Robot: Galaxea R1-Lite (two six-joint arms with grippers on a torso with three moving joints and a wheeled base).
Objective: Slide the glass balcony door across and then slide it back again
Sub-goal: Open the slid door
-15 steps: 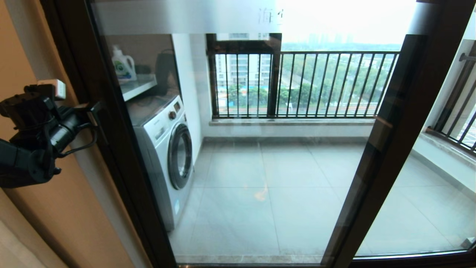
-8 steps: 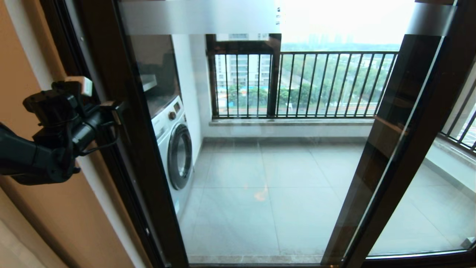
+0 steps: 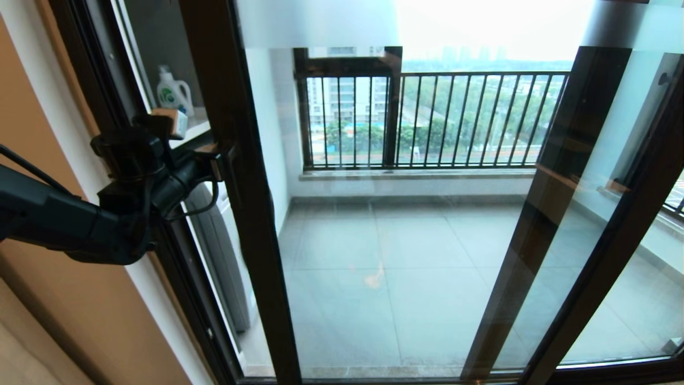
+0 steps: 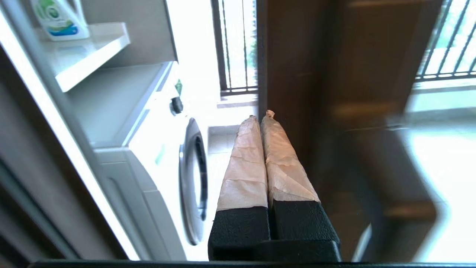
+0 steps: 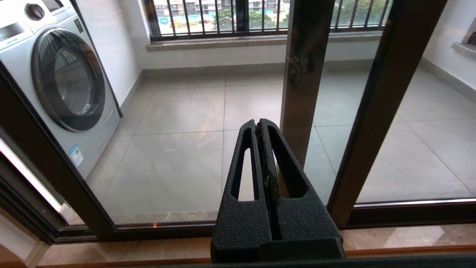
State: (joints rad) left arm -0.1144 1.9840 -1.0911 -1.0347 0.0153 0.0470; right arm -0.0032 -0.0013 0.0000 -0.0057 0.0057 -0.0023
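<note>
Glass and metal, head view: the floor-to-ceiling clear glass balcony door in its dark brown metal frame (image 3: pixel 240 176) stands partly slid toward the robot's right, a gap showing between its upright and the fixed dark jamb.
Left arm, head view: the black left gripper with taped fingers (image 3: pixel 216 159) presses their side against the door's upright at about mid-height.
Through the gap, head view: a white detergent bottle with a green label (image 3: pixel 172 92) sits on a pale shelf.
Left wrist view: the paper-taped fingers (image 4: pixel 247 156) lie together, clamped on nothing, their side against the brown upright; the white front-loading washing machine (image 4: pixel 163 156) is just beyond.
Right wrist view: the black right gripper (image 5: pixel 264 128) hangs low before the glass, its fingers together, holding nothing, idle.
Handling, as a judgement: the panel looks heavy, rigid and rail-guided, the glass fragile and slippery, so push sideways on the metal upright, never the pane.
Risk: a bare fingertip push could slip off the smooth frame.
</note>
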